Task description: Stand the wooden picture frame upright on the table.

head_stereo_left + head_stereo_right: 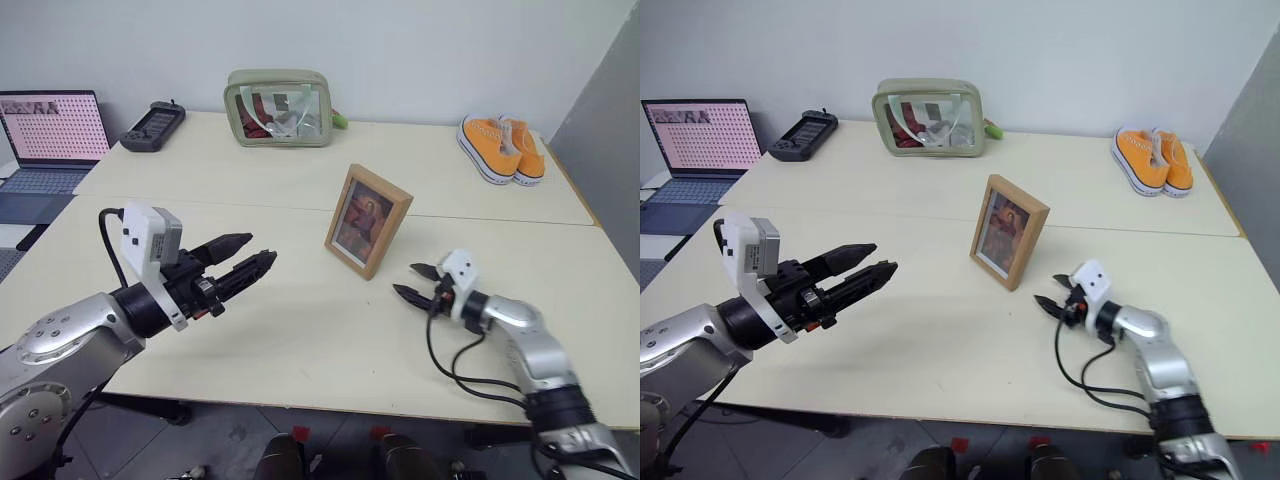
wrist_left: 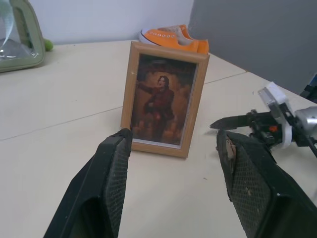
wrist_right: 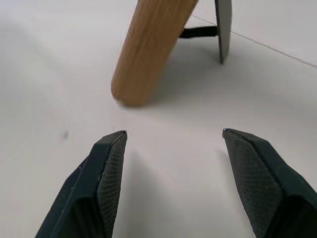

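Picture frame (image 1: 367, 221) stands upright near the middle of the table (image 1: 300, 330), just this side of the seam, portrait side facing you, leaning back a bit on its fold-out stand (image 3: 223, 27). That lean is prob why it stays up w/o help: from the right wrist view you see the wood edge planted on the tabletop and the dark stand leg behind it, a short black strap between them stopping the leg from splaying.

Right gripper (image 1: 412, 280) sits low over the table just beside the frame's right edge, fingers spread wide, nothing in them, not touching the wood. Left gripper (image 1: 243, 267) hangs higher, well apart from the frame on your left, pointed at the picture, fingers parted and empty too.

Judging by this, the standing step looks done. Watch the right fingers: a bump on that near corner could tip the frame. Pouch (image 1: 279, 107), orange shoes (image 1: 500, 148), laptop (image 1: 45, 140) and controller (image 1: 153, 125) sit far back, out of the way.
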